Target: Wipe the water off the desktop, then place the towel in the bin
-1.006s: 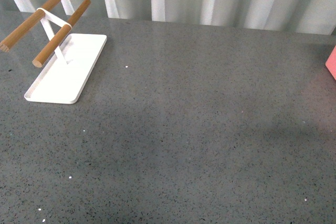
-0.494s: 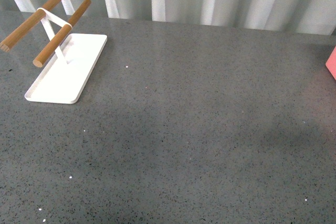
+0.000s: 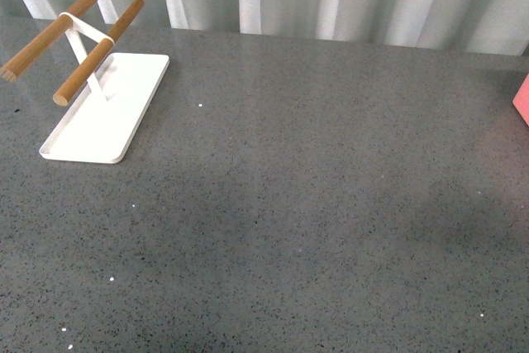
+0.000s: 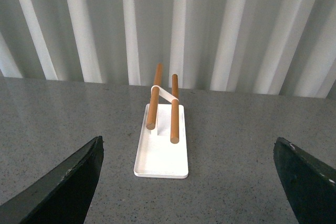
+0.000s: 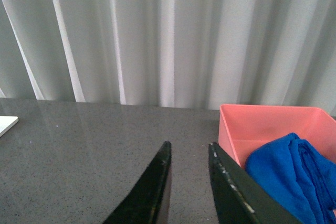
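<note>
The towel (image 5: pixel 294 174) lies bunched inside the bin (image 5: pixel 262 121), its blue folds filling the near part of the salmon-pink container, as the right wrist view shows. The bin stands on the counter (image 3: pixel 314 204), close before the pale pleated curtain (image 5: pixel 157 35). In the front view only a pink corner of the bin (image 3: pixel 521 98) shows at the right edge, and the towel is hidden there.

The right end effector (image 5: pixel 189 177) hangs above the counter just beside the bin, its two dark fingers (image 5: pixel 155 192) close together with only a narrow gap between them, gripping nothing. The left end effector (image 4: pixel 189 177) has its fingers (image 4: pixel 68 182) spread wide apart, empty, facing a white tray (image 4: pixel 161 153) that carries two wooden rods (image 4: pixel 164 106) on a white stand.

In the front view the white tray (image 3: pixel 103 109) sits at the far left of the counter, well apart from the bin. The grey speckled surface between them shows no puddle that can be made out. Neither arm shows in the front view.
</note>
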